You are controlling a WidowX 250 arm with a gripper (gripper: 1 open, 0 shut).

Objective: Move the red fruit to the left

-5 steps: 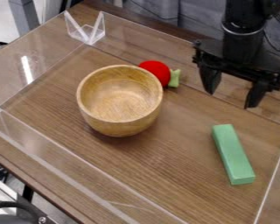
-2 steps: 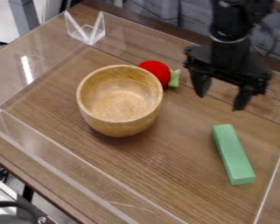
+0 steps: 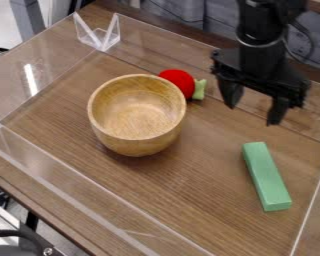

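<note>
Camera view: gripper (image 3: 251,106) open, nothing gripped, over desk (image 3: 210,185) on right side of frame. Red fruit (image 3: 178,83) on desk, just beyond wooden bowl (image 3: 136,115), pale green leafy end toward gripper. Green block (image 3: 266,176) lies flat, nearer camera than gripper. Clear wire-like holder (image 3: 99,27) at far left.

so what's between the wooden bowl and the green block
Only bare tabletop shows between the wooden bowl and the green block, as seen in the current camera view.
</note>
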